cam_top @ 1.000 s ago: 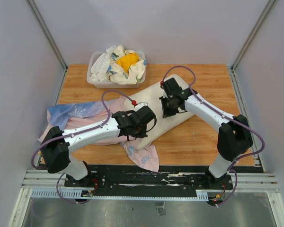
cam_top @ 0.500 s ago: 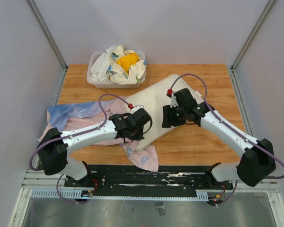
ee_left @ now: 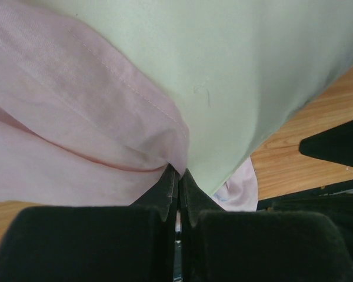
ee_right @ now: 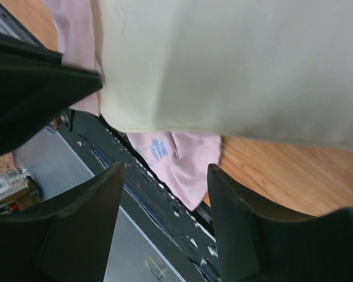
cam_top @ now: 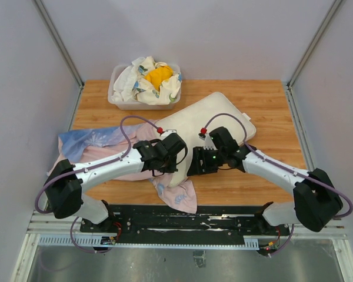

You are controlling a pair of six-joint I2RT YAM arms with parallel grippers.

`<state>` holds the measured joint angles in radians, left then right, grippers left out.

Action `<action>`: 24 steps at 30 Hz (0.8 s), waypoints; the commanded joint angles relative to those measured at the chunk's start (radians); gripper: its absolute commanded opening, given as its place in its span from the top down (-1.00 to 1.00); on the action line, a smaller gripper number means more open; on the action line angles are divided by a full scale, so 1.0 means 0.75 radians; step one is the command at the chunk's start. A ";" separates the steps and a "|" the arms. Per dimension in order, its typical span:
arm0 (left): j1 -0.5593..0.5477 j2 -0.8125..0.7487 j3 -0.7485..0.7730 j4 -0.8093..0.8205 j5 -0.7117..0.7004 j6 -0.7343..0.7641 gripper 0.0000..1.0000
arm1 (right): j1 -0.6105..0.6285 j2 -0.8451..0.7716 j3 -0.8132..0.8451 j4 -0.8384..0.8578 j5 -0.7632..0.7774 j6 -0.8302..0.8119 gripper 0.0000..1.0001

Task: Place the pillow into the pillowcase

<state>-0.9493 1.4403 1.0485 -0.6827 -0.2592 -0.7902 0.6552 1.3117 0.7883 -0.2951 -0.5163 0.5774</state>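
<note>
Our left fingers (ee_left: 162, 195) pinch the pillowcase (ee_left: 59, 117), right fingers (ee_right: 76, 235) hang open; if the pillow (ee_left: 253, 70) drags, we could lose that hem.

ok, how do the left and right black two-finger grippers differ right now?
Left gripper is shut, pinching the thin pink pillowcase at its hem; right gripper is open, holding nothing. Left gripper sits on the left of the cream padded pillow at its near end, right gripper on the right. Both are close to that end.
</note>
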 commanded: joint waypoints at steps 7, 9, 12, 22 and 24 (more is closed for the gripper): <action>0.012 -0.052 0.040 -0.041 -0.006 0.015 1.00 | 0.100 0.281 0.072 0.328 0.008 0.204 -0.24; 0.012 -0.058 0.047 -0.047 -0.006 0.013 0.99 | 0.116 0.339 0.104 0.329 0.034 0.204 -0.22; 0.012 -0.067 0.053 -0.053 -0.004 0.009 0.99 | 0.133 0.412 0.149 0.345 0.058 0.209 0.15; 0.012 -0.097 0.036 -0.067 0.001 -0.005 0.99 | 0.147 0.348 0.336 0.197 0.201 0.165 0.99; 0.012 -0.101 0.031 -0.066 0.010 -0.009 0.99 | 0.146 0.331 0.377 0.177 0.237 0.149 0.99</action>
<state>-0.9405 1.3949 1.0546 -0.7311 -0.2714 -0.7895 0.7525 1.6203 0.9791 -0.1558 -0.4335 0.7273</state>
